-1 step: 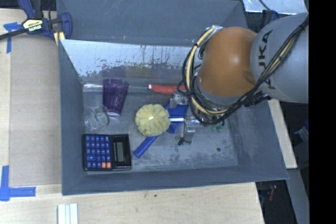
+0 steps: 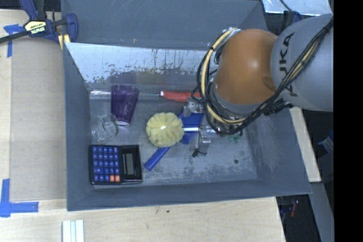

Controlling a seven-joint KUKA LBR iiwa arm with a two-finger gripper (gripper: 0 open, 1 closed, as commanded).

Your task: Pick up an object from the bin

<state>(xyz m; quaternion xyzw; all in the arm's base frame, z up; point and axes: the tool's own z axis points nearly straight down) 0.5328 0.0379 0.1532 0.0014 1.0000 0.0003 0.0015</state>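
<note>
My gripper (image 2: 198,145) hangs low over the middle of the bin floor, right of centre, mostly covered by the arm's wrist. Just to its left lies a round pale-yellow ribbed thing against a separate blue tool, whose handle (image 2: 155,159) runs down and to the left. The gripper's tip is beside the blue tool's right edge; whether it touches is unclear. A red, stick-like thing (image 2: 176,96) lies behind the gripper by the back wall, its right end hidden by the arm.
A purple plastic cup (image 2: 123,103) lies on its side at the back left, with a clear glass (image 2: 104,128) in front of it. A blue-keyed calculator (image 2: 115,164) lies in the front left corner. The arm and its cables cover the bin's right part.
</note>
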